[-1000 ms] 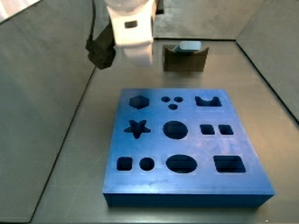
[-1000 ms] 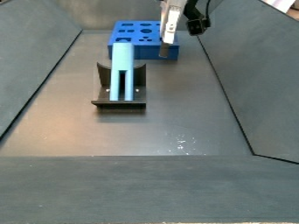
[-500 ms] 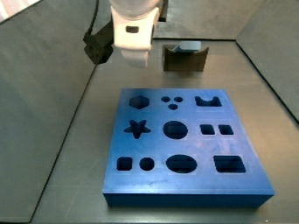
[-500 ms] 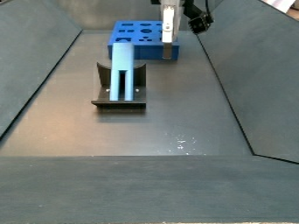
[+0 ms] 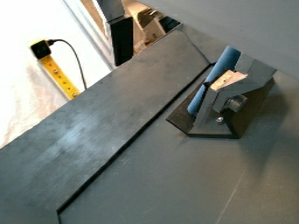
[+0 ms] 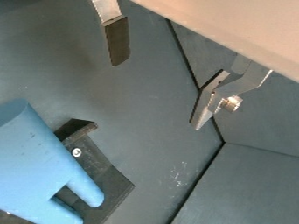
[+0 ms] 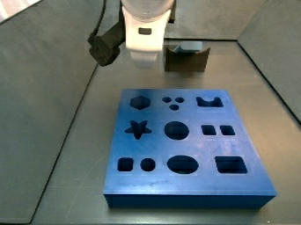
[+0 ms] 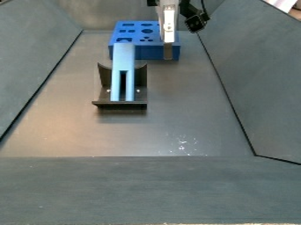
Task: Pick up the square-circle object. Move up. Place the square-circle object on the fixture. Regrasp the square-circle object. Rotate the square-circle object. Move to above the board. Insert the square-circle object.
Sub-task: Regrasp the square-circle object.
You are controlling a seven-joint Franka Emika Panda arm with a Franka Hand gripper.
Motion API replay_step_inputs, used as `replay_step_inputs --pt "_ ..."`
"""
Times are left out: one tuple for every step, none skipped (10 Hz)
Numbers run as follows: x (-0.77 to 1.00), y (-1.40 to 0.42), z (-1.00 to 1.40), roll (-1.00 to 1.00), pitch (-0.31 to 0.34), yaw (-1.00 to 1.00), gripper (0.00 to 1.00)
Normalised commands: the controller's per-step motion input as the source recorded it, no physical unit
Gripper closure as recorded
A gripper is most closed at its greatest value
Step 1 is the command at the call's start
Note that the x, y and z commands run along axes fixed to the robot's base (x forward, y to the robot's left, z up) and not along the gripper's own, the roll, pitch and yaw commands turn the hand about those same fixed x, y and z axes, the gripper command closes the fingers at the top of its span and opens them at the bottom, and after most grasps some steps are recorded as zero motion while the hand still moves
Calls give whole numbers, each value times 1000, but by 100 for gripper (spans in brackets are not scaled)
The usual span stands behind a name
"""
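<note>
Gripper [image 6: 163, 70] is open wide w/ nothing in it. In a wrist view the two fingers [image 6: 114, 39] stand well apart, and only bare grey floor shows between them. One finger shows its dark pad, the other its silver plate & a screw.

Peg [image 8: 123, 66] lies tilted in the fixture [image 8: 118, 98], leaning on the bracket's back, base on the plate. It's well apart from the gripper [image 8: 171, 33].

Side views differ:
- One has the fixture up front & the board [image 8: 153, 50] behind it. The gripper is high just off the board's near right corner, near the wall.
- The opp. one has the board [image 7: 159, 149] up front, w/ every hole (star, circles, squares, ovals) plain to see and all empty. The gripper [image 7: 143, 58] hangs past the board's far edge, its white body just left of the fixture [image 7: 188, 59]. From here the fixture is just a dark block. Peg's pale-blue top can be made out, but the fingertips aren't clear.

Wrist views:
- One looks down at the peg [image 6: 41, 166] close up, a big pale-blue bar on the dark base [image 6: 100, 171].
- The other shows the peg [image 5: 228, 59] as a thin blue strip behind a silver finger, w/ the fixture [image 5: 205, 124] by the grey wall. It also takes in a yellow power strip [image 5: 56, 66] & black cable outside the enclosure, seen in no other view.
</note>
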Motion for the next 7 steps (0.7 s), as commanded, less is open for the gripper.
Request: replay_step_inputs --pt "41 -40 -14 61 -78 272 0" --pt "1000 -20 -6 116 -44 167 0" --pt "1000 -19 -11 119 -40 115 0" --pt "1000 -19 -26 133 -30 70 0" --pt "1000 -20 -25 135 -31 54 0" --pt "1000 -22 -31 127 -27 23 0" --pt "1000 -22 -33 126 -15 6 0"
